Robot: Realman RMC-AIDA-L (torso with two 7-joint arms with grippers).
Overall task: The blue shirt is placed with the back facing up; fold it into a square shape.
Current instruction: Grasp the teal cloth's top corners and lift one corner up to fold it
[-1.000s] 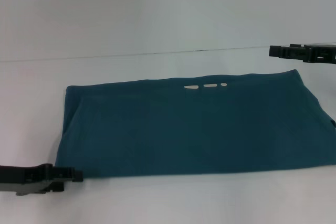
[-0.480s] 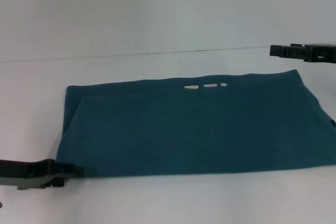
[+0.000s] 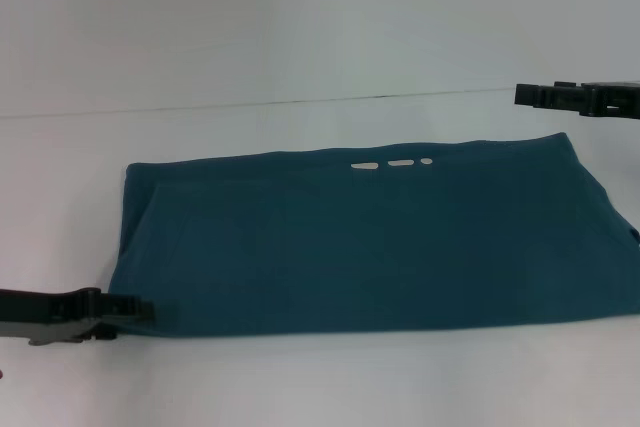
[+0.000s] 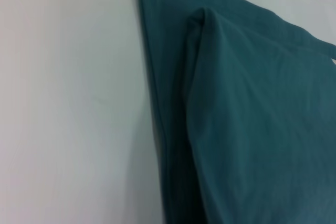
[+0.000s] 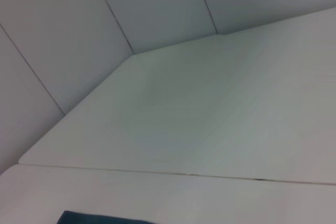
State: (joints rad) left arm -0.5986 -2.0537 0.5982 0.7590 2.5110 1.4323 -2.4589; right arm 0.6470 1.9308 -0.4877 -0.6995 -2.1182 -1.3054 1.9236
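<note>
Your shirt (image 3: 370, 242) lies flat on the white tabletop (image 3: 300, 57) as a wide rectangle, with small white marks (image 3: 392, 163) near its far edge. Your left gripper (image 3: 140, 309) sits at the shirt's near left corner; you cannot tell how its jaws stand. Your right gripper (image 3: 522, 95) hovers beyond the far right corner, jaws likewise unclear.

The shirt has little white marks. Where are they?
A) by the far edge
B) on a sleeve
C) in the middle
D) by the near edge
A: in the head view the three white marks sit just inside the far edge of the shirt.
</note>
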